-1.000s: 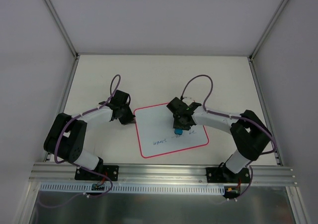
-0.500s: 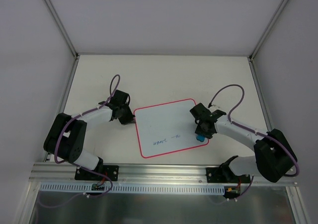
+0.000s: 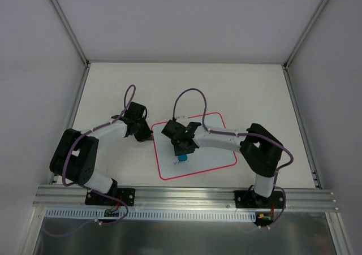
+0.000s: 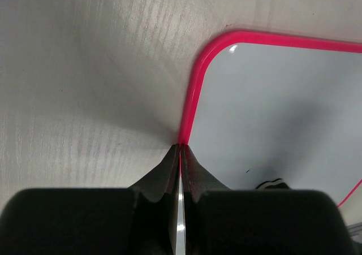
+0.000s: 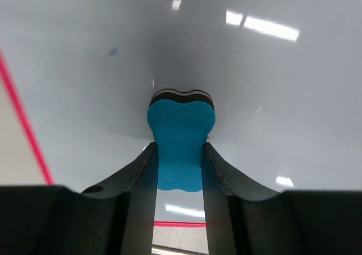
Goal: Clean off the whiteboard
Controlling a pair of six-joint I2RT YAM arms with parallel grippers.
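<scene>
From above, one whiteboard (image 3: 218, 153) lies flat on the pale surface (image 3: 254, 91), between the two arms. The left arm (image 3: 107, 132) bends out from its base and reaches inward, so the left jaws meet the board's left edge near its far corner. The right arm (image 3: 226, 137) folds at the elbow and stretches leftward across the board. The right jaws point down over the board's left part, with one blue eraser (image 3: 183, 149) at their tip. A little blue handwriting (image 3: 181, 161) sits just nearer than the eraser.

In the left wrist view, the left jaws are clenched on the whiteboard's (image 4: 271, 108) red border (image 4: 188, 113), with the thin rim pinched between the two fingers (image 4: 161, 178). The board spreads ahead and to the right of the jaws, and the bare surface (image 4: 85, 68) lies to their left.

In the right wrist view, the right jaws grasp the eraser (image 5: 180, 147) by its sides. Its dark felt end is pressed onto the whiteboard (image 5: 254, 85) just ahead of them. The red border (image 5: 22, 113) runs to the left of the jaws, and a small blue speck (image 5: 113, 51) lies ahead and to the left.
</scene>
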